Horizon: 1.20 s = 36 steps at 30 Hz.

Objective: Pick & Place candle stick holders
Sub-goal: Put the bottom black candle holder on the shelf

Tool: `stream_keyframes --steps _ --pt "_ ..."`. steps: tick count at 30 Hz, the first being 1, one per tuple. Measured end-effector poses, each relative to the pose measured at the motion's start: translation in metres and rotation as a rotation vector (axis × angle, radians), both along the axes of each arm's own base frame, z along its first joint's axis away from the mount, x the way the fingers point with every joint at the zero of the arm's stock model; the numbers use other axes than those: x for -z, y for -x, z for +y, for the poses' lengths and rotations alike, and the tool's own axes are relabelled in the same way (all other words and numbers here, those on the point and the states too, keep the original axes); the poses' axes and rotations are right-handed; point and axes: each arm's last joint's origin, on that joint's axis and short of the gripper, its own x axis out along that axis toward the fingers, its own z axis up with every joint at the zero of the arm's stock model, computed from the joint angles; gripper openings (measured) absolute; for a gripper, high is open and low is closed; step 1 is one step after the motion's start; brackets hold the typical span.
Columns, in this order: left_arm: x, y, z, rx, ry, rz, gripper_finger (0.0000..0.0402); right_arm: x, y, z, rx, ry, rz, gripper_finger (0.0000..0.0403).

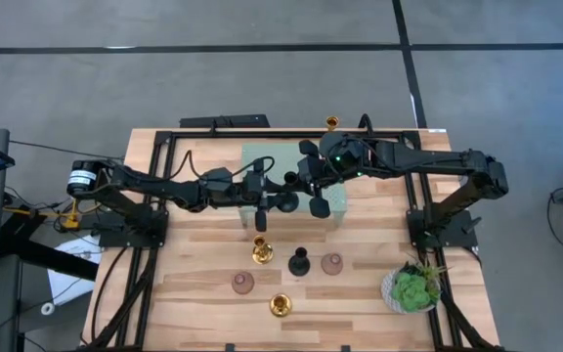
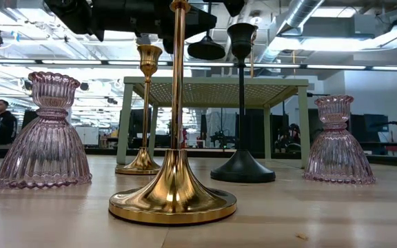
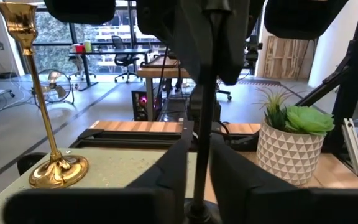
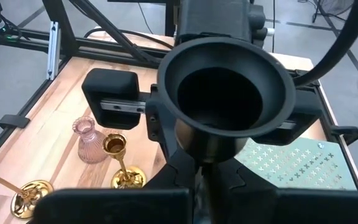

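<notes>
A black candle stick holder [image 3: 204, 112] hangs upright in the air over the pale green stand [image 1: 257, 161]. Its top cup [image 4: 225, 93] is up and its flared base [image 2: 205, 48] is down. My left gripper [image 3: 202, 146] and my right gripper [image 4: 201, 171] are both shut on its slim stem, the left from the table's left and the right higher up from the table's right. On the wood stand two gold holders [image 1: 262, 251] [image 1: 281, 305], a black one [image 1: 299, 262] and two pink ones [image 1: 242, 283] [image 1: 332, 263]. Another gold holder [image 3: 42, 124] rests by its base on the stand. My left gripper pinches the stem [image 3: 201, 171] between its two fingers, below the right gripper's hold. The fingers come nearly level from the table's left and lie across the stem. The holder stays upright, clear of the stand. My right gripper pinches the stem just under the top cup [image 4: 197, 163]; the cup hides most of the contact. The fingers slant down from the table's right, across the stem.
A green plant in a white pot [image 1: 413, 288] stands near the right front corner. The green stand [image 2: 216, 83] is a raised perforated shelf on legs at the middle back. Black frame rails [image 1: 159, 196] run along both table sides.
</notes>
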Motion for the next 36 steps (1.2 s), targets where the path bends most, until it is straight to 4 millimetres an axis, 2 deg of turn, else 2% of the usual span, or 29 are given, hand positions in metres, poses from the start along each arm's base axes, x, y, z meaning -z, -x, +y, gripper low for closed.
stream_keyframes --steps 4,10,16,22,30,36 --pt "0.000 0.000 0.000 -0.001 -0.011 0.000 0.0015 0.000 0.000 0.000 0.001 0.000 0.001 0.0001" --pt "0.000 0.000 0.001 -0.006 -0.012 0.000 0.0020 0.000 0.000 0.000 0.002 0.001 -0.001 0.0003" --pt "-0.001 0.000 0.006 -0.024 -0.038 -0.004 0.0012 -0.002 0.003 -0.001 0.009 0.004 -0.004 0.0038" --pt "-0.001 0.001 0.008 -0.030 -0.042 -0.008 0.0012 -0.008 0.009 0.000 0.011 0.006 -0.013 0.0033" --pt "0.002 0.000 0.010 -0.071 -0.055 0.017 0.0012 -0.034 0.044 0.007 -0.015 0.000 -0.048 0.0026" --pt "0.000 0.002 0.027 -0.133 -0.069 0.005 0.0012 -0.048 0.077 0.023 -0.050 0.001 -0.031 0.0017"
